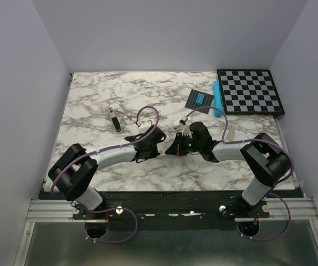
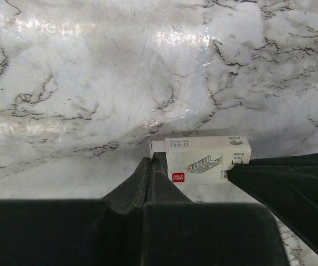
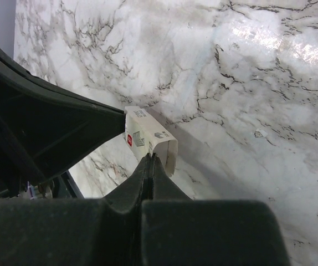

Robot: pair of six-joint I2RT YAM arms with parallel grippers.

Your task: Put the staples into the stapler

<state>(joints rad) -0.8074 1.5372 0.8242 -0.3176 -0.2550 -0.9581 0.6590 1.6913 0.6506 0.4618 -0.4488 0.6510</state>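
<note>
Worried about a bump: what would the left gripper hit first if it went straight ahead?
The staple box: its end sits at the tip of the shut left gripper, apparently touching. Beyond is marble table.

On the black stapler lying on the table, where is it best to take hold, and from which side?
Probably across its narrow width near mid-length, coming down from above. The stapler lies on the table, long and slim, its length running roughly from near to far, so a grip closing on its two long sides would span it.
</note>
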